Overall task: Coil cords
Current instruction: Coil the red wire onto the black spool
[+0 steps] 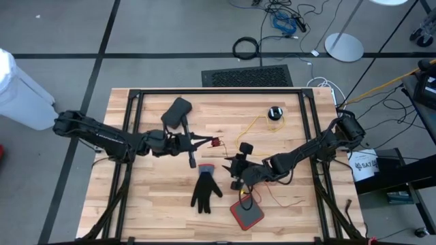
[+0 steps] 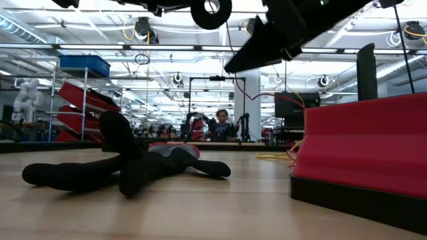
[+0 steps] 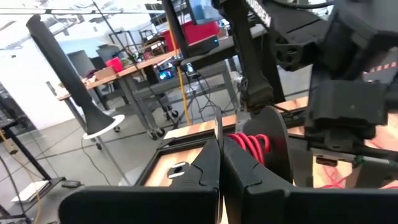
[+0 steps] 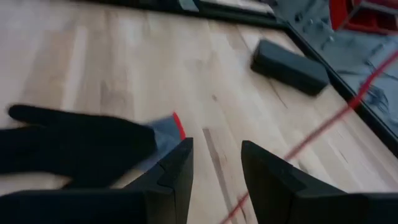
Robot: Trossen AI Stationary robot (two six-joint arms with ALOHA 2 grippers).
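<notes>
Cords on the wooden surface, beyond the black glove toward the far edge: one thin yellow strand running loosely from a small black round puck, well apart from the glove and off to its right in the high view. Small red end piece nearer the glove, just past its cuff, hanging at the tip of the left pincer. Left pincer clenched, fingers pressed flat together, raised above the surface on the far-left side of the glove; red coiled loops bunched right beyond the fingertips in the left wrist view. Cannot tell whether any strand is actually pinched between those fingers. Right pincer released, with a clear gap between its two dark fingers, hovering just right of the glove's cuff and gripping nothing. Thin red wire crossing the boards slantwise toward that gap; more of it lying slack to the glove's right. Glove flat on the boards, fingers toward the near edge, grey cuff with a red rim toward the far edge. Dark grey square pad with a red border just beside the glove on its right, near the front edge. Black oblong block well beyond the glove, toward the far-left corner
</notes>
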